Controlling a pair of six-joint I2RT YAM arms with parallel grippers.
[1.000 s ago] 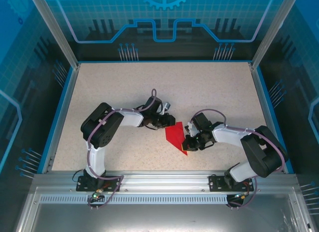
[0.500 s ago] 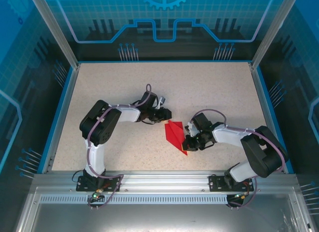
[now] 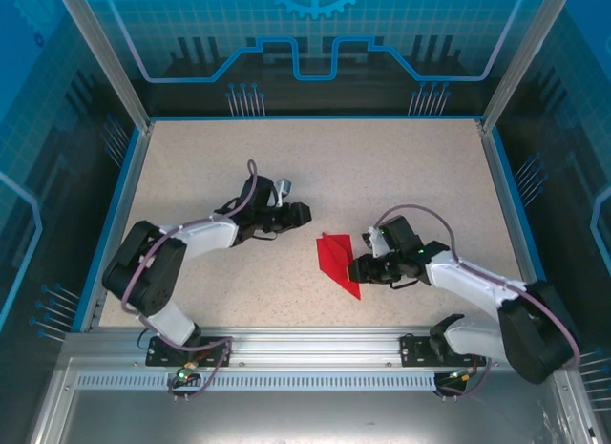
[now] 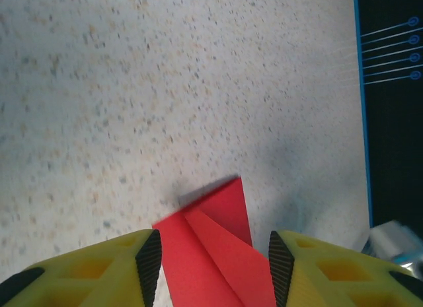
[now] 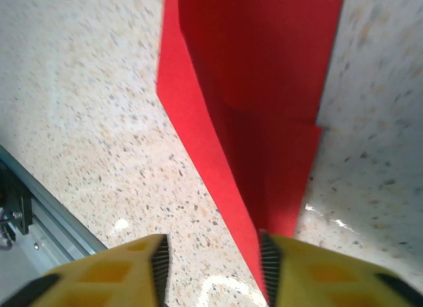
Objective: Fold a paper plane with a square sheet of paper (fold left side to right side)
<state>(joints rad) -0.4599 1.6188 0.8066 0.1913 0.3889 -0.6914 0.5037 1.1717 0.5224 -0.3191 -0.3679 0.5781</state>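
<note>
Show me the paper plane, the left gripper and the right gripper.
paper plane (image 3: pixel 336 263): top view, middle of the red paper.
left gripper (image 3: pixel 305 215): top view, between its fingertips.
right gripper (image 3: pixel 354 269): top view, between its fingertips.

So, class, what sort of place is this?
Probably a robotics lab cell: left arm and right arm bolted to an aluminium rail, a speckled table walled by blue panels, plus a paper plane.

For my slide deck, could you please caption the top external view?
Red paper plane lies on the speckled table between the left hand and the right hand.
</note>
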